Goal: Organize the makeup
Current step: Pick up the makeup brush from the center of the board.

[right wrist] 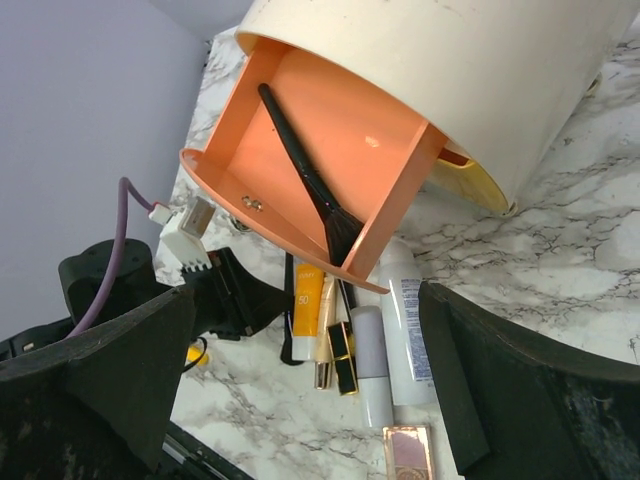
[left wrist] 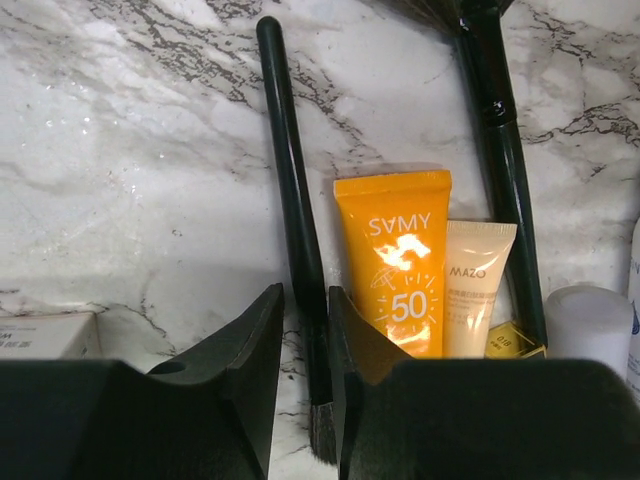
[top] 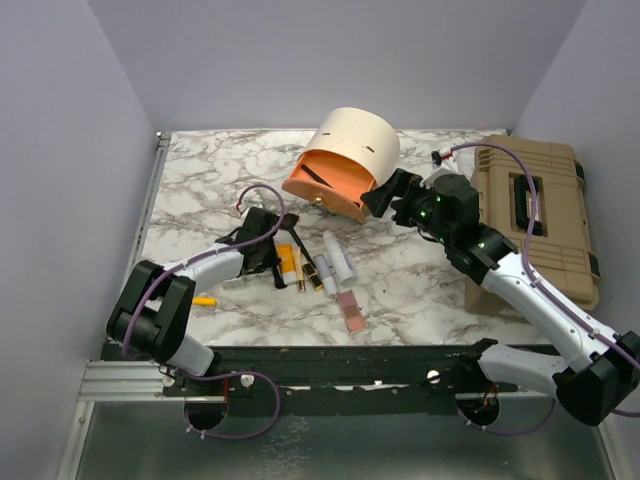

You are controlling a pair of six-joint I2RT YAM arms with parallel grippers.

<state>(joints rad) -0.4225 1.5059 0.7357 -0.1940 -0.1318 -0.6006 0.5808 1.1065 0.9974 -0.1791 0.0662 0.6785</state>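
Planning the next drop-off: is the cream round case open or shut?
Open: the cream case has its orange tray swung out, a black brush lying inside.

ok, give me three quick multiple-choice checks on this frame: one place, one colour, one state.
1. Where is the pink palette?
A) in the case's tray
B) on the table
C) on the toolbox

2. What colour is the tube marked 50?
A) white
B) pink
C) orange

3. The right hand is:
A) open, gripping nothing
B) shut on a lipstick
C) shut, empty

Answers:
1. B, the top view shows it lying flat on the marble.
2. C, the left wrist view shows an orange body with white print.
3. A, the right wrist view shows its fingers wide apart.
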